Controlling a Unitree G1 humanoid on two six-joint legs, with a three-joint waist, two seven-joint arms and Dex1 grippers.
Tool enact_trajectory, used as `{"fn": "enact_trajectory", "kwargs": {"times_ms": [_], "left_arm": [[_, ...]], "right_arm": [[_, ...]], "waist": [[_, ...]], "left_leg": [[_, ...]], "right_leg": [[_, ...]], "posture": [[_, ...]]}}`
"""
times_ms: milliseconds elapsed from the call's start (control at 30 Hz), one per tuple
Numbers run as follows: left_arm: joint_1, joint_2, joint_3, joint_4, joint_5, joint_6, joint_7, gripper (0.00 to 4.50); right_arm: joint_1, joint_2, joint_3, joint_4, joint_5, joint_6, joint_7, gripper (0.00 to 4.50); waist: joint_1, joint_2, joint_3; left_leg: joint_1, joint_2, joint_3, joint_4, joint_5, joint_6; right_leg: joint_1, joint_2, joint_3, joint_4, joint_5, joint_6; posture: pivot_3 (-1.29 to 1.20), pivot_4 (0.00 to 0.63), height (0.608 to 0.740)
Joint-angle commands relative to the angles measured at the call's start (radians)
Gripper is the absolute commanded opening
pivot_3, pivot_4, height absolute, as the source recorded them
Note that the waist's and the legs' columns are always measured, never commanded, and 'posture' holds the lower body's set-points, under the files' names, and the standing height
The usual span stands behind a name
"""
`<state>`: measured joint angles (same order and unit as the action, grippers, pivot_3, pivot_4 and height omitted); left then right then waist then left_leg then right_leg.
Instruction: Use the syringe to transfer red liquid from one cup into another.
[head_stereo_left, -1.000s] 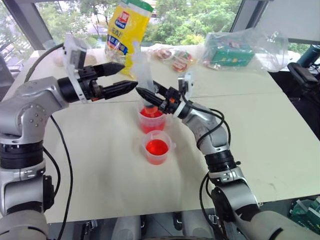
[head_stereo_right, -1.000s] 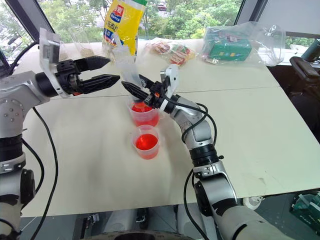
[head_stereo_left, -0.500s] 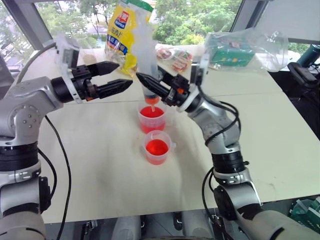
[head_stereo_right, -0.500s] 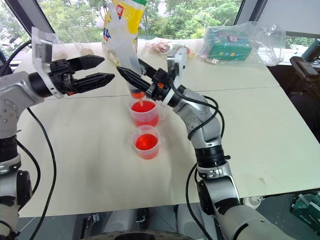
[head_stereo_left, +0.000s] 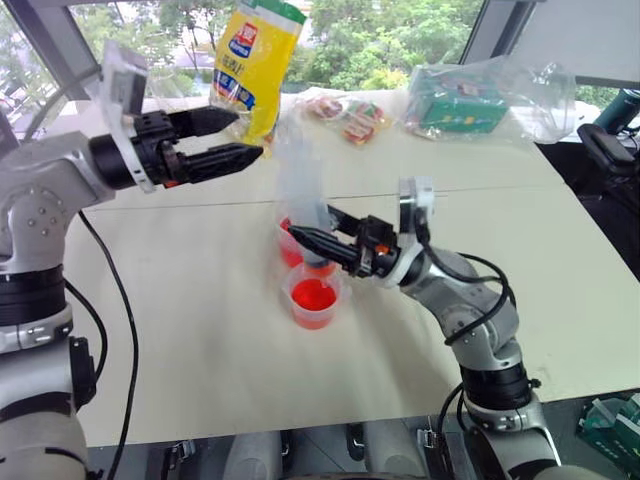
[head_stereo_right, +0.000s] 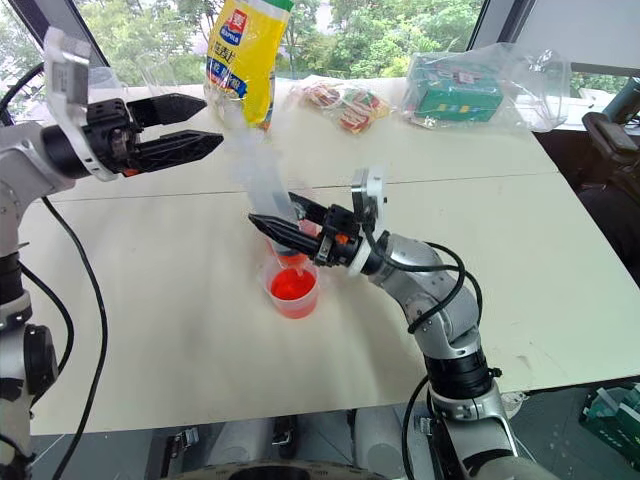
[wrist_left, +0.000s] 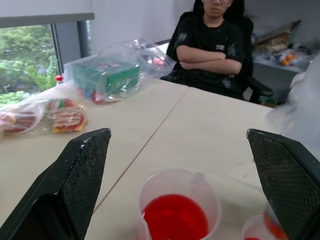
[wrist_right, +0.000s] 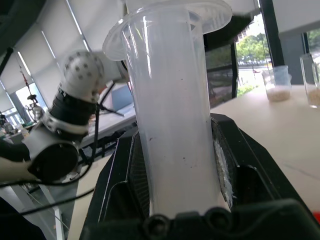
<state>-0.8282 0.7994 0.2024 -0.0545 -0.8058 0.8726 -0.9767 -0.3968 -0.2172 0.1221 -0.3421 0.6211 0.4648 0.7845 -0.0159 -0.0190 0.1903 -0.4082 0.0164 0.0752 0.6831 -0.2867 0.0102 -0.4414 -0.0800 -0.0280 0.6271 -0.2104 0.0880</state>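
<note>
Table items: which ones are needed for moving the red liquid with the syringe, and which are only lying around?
For the job:
- syringe, held by the right gripper
- smaller cup of red liquid
- taller cup behind it

Just lying about:
- yellow bag
- green box in a clear bag
- snack packets
- two cups of beige powder

Office or robotics test room. Pale composite desk (head_stereo_left: 200, 330) set along full-height windows (head_stereo_left: 380, 40) with trees outside; roller blinds (wrist_right: 95, 30) on further glazing. Beyond the left end effector (wrist_left: 185, 145), a seated person (wrist_left: 215, 45) in a black office chair, arms crossed. Bagged snacks (head_stereo_left: 345, 115) and a yellow packet (head_stereo_left: 252, 60) past the left end effector.
</note>
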Motion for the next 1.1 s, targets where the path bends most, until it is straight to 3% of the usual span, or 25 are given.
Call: {"fn": "enact_trajectory", "kwargs": {"times_ms": [33,533,833,933,1100], "left_arm": [[-0.024,0.001,0.011,-0.033,-0.038,0.024,-0.009,4.48],[-0.018,-0.015,0.001,-0.079,-0.080,0.059,-0.022,4.48],[-0.052,-0.147,-0.046,-0.069,-0.053,0.022,0.048,4.48],[-0.054,-0.175,-0.049,-0.080,-0.068,0.031,0.055,3.68],[-0.060,-0.189,-0.061,-0.097,-0.085,0.044,0.035,1.23]], "right_arm": [[-0.002,0.004,0.006,-0.011,-0.013,-0.049,0.009,1.39],[-0.006,0.005,0.011,0.011,-0.032,-0.071,0.009,1.39],[-0.010,0.003,0.016,0.010,-0.034,-0.061,0.017,1.39],[-0.012,0.002,0.015,0.010,-0.031,-0.057,0.017,1.39],[-0.029,0.002,0.007,0.014,-0.027,-0.049,0.017,1.39]], "waist": [[0.000,0.000,0.000],[0.001,0.000,0.000],[0.001,0.000,0.000],[0.000,0.000,0.000],[0.001,0.000,0.000]], "left_leg": [[0.000,0.000,0.000,0.000,0.000,0.000],[0.000,0.000,0.000,0.000,0.000,0.000],[0.000,0.000,-0.001,0.001,0.000,0.000],[0.000,0.000,-0.001,0.000,0.000,0.000],[0.000,0.000,-0.001,0.000,0.000,0.000]], "right_leg": [[0.000,0.000,0.000,0.000,0.000,0.000],[0.000,0.000,0.000,0.000,0.000,0.000],[0.001,0.000,0.000,0.000,0.000,0.000],[0.001,0.001,0.000,0.001,0.000,0.000],[0.001,0.001,0.000,0.001,0.000,0.000]], "posture": [[0.00,0.150,0.740],[0.00,0.150,0.740],[0.00,0.150,0.740],[0.00,0.150,0.740],[0.00,0.150,0.740]]}}
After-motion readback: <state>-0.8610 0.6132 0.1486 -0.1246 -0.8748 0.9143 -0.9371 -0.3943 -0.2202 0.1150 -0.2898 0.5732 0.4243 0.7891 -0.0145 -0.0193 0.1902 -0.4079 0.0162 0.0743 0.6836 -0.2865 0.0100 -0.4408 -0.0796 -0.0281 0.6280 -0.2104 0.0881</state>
